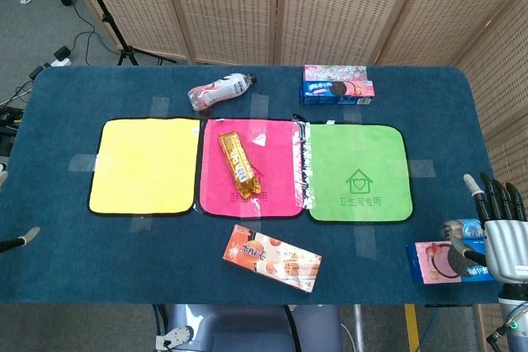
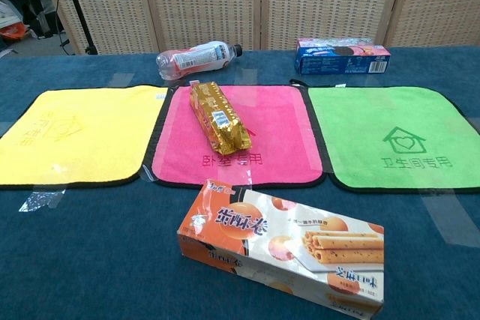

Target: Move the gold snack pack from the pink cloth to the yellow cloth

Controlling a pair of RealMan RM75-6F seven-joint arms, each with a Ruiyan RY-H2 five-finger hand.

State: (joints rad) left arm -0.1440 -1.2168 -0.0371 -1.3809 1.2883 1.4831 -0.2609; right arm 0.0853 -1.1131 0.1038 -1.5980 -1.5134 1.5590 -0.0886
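The gold snack pack [image 1: 237, 160] [image 2: 219, 116] lies slantwise on the pink cloth [image 1: 272, 191] [image 2: 274, 129], a little left of the cloth's middle. The yellow cloth [image 1: 144, 164] [image 2: 79, 134] lies flat right beside the pink one, on its left, with nothing on it. My right hand [image 1: 502, 232] is at the table's right edge, far from the pack, fingers straight and apart, holding nothing. At the left edge only a sliver of my left hand [image 1: 20, 239] shows. The chest view shows neither hand.
A green cloth [image 1: 359, 172] [image 2: 397, 136] lies right of the pink one. At the back lie a bottle [image 1: 218, 91] [image 2: 196, 58] and a blue cookie box [image 1: 337, 86] [image 2: 343, 55]. An orange wafer box [image 1: 271, 257] [image 2: 281, 245] sits in front, and a pink-blue box [image 1: 445, 262] by my right hand.
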